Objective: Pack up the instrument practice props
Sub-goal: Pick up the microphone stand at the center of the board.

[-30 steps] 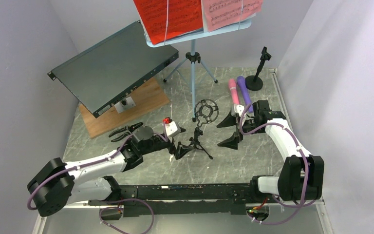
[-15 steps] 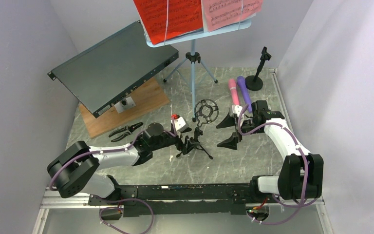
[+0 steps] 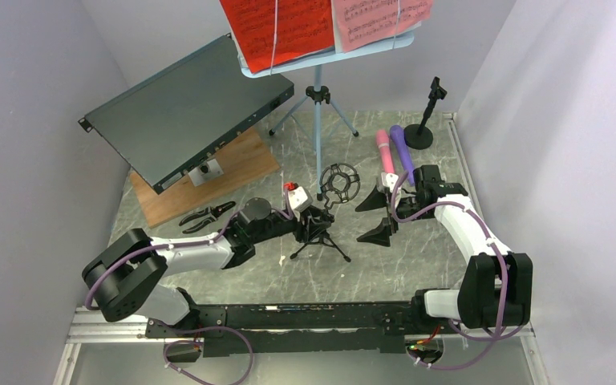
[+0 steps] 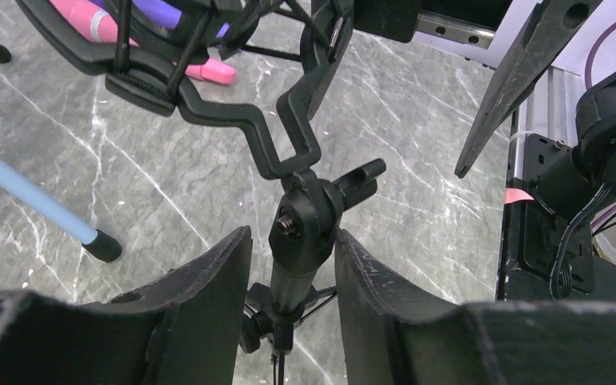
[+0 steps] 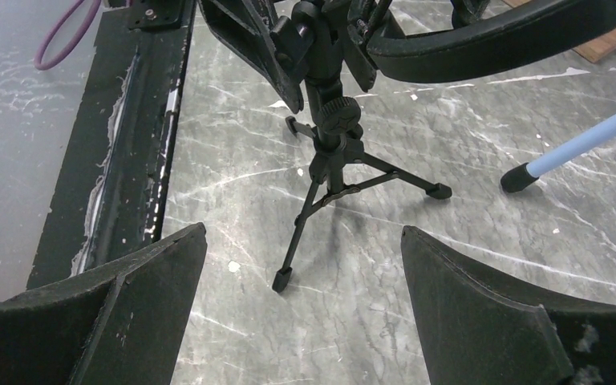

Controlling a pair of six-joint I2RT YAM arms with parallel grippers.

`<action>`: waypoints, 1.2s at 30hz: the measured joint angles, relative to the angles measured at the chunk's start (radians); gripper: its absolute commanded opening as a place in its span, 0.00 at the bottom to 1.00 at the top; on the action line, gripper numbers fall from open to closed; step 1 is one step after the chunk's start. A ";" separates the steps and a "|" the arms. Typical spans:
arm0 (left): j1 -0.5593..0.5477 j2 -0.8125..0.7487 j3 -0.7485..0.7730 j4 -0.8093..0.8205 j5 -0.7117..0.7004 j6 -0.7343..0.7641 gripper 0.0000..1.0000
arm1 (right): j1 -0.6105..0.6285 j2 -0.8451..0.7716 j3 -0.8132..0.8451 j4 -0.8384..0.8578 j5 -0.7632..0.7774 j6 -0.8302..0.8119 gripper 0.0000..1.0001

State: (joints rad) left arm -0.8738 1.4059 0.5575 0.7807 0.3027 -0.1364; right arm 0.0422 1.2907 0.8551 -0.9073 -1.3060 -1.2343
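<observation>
A small black tripod mic support (image 3: 321, 234) with a ring cradle (image 3: 339, 181) stands mid-table. My left gripper (image 3: 311, 218) straddles its swivel head (image 4: 301, 216), jaws half closed: one finger (image 4: 369, 281) touches it and a thin gap shows on the other side. My right gripper (image 3: 375, 216) stands wide open and empty just right of it, facing the tripod (image 5: 329, 152). The pink (image 3: 384, 151) and purple (image 3: 402, 148) microphones lie behind it. A second black support (image 3: 423, 120) stands at the back right. The light-blue music rack (image 3: 318, 120) holds red (image 3: 281, 28) and pink (image 3: 381, 20) pages.
A large dark metal box (image 3: 184, 112) leans on a wooden board (image 3: 233, 172) at the back left. Black pliers (image 3: 207, 215) lie by my left arm. Walls close in on three sides.
My left arm has reached right to the tripod support and its jaws have narrowed around the head. The right arm has stayed put.
</observation>
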 measured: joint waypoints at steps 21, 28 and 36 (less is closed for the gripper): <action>-0.008 0.002 0.043 -0.044 0.015 0.018 0.00 | 0.042 0.006 -0.019 0.045 0.067 0.018 0.93; -0.028 0.002 0.072 -0.052 -0.108 -0.034 0.00 | 0.063 0.008 -0.032 0.081 0.079 0.052 0.91; -0.061 0.002 0.107 -0.044 -0.280 -0.091 0.00 | 0.064 0.008 -0.045 0.138 0.083 0.103 0.91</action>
State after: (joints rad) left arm -0.9352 1.4075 0.6643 0.7364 0.0231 -0.2276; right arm 0.1062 1.2991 0.8097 -0.7692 -1.2232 -1.1313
